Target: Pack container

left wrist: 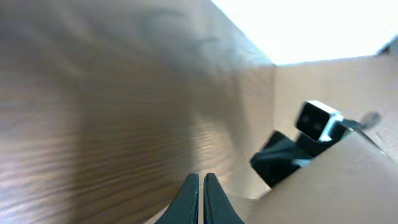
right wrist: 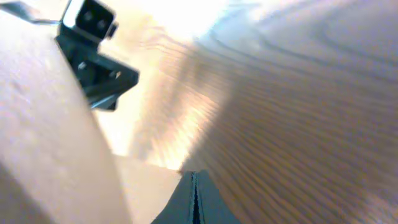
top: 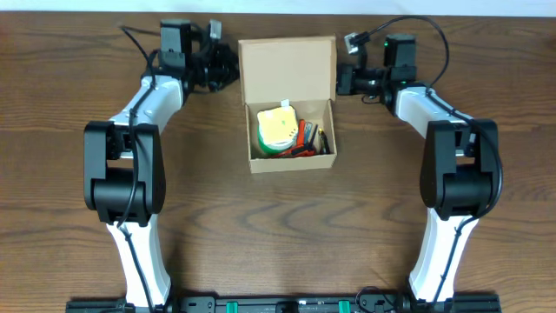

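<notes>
Looking over the brown wood-grain table (top: 278, 235), we are finding the small plain brown cardboard box (top: 293, 163) sitting at the middle, toward the far side, between the two arms. Its hinged cardboard flap lid (top: 287, 68) is lying open, folded back on the far side.

The black left gripper (top: 231, 73) is hovering just beside the lid's left edge with its fingers pressed together on nothing. The black right gripper (top: 341, 82) is doing the same at the right edge. We cannot tell whether either is touching the cardboard.

Inside, a squarish pale yellow block (top: 280, 126) is resting on a green roll, with red and orange pieces (top: 304, 135) at the right.

We are judging the box to be light and likely to slide on the smooth wood when pushed. Its thin walls are probably going to dent under a hard pinch, and the lid should swing freely on its crease. We are favouring a hold or push at the lid's far free edge, with the other arm bracing a side wall.
</notes>
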Controlling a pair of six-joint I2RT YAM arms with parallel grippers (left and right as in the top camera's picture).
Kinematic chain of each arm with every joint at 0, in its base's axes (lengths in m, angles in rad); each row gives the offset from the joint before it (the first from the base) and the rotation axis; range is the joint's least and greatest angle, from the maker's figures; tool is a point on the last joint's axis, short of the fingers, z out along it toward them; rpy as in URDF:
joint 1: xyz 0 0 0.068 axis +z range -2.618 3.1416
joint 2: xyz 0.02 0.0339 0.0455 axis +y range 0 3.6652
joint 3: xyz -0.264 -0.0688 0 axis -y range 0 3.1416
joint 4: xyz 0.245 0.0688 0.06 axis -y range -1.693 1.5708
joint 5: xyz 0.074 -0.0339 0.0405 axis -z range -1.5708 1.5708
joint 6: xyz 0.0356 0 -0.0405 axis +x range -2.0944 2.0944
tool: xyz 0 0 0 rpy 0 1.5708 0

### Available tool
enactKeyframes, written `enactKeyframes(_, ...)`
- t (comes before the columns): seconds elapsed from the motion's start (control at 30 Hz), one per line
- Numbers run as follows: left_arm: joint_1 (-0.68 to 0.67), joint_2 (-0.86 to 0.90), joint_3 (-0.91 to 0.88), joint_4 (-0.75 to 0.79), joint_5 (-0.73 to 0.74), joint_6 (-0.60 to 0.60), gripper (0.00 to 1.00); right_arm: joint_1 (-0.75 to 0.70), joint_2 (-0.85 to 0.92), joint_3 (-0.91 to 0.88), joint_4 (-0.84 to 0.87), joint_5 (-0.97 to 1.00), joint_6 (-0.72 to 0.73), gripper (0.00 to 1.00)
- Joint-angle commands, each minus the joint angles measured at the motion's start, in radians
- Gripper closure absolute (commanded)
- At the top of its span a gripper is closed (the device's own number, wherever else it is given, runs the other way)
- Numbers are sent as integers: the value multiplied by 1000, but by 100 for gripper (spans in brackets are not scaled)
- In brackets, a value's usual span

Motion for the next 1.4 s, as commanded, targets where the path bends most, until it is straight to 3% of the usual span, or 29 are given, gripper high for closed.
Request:
enactKeyframes(0.0, -2, -23, 37, -32, 79, 98, 95, -24, 4, 22, 6, -167, 7, 99)
enactKeyframes(0.17, -4, -94, 37, -206, 37, 291, 94, -35, -37, 28, 1, -219, 5, 99)
enactKeyframes(0.33, -12, -192, 37, -455, -104, 510, 94, -25, -112, 28, -77, -224, -69, 99)
enactKeyframes(0.57, -68, -322, 37, -680, -291, 737, 94, 6, -238, 28, -514, 10, -378, 99)
enactKeyframes(0.73, -118, -388, 37, -809, -397, 803, 94, 29, -350, 28, -794, 244, -523, 99)
enactKeyframes(0.97, -197, -431, 21, -948, -494, 835, 95, 56, -488, 27, -985, 396, -620, 99)
enactKeyframes(1.07, -233, -428, -38, -940, -495, 835, 94, 73, -488, 16, -1063, 413, -685, 99)
enactKeyframes(1.37, -277, -428, -204, -821, -502, 766, 94, 111, -478, -196, -936, 413, -666, 99)
